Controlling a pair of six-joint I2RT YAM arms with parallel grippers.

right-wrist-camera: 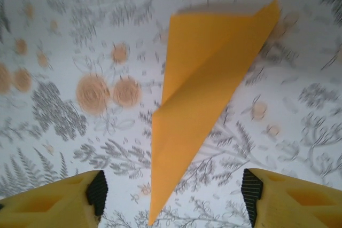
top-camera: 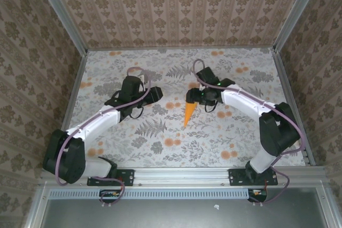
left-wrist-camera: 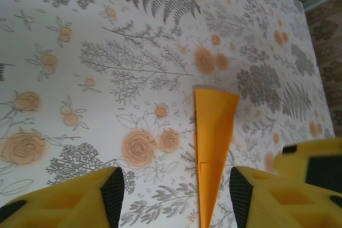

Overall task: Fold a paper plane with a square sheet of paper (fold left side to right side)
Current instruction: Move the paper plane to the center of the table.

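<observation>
Here, one flowered cloth (top-camera: 224, 142) is lying spread out as two grippers are hovering over it, the left gripper (left-wrist-camera: 176, 193) and the right gripper (right-wrist-camera: 173, 190) both standing with jaws spread wide, gripping nothing. Between them one paper plane (top-camera: 189, 113) is lying near the cloth's middle, its tip pointing toward the cloth's near edge. Thin and feather-light, it is probably going to slide and crease easily, so a gentle pinch across the layers at its wide end seems safest.
</observation>
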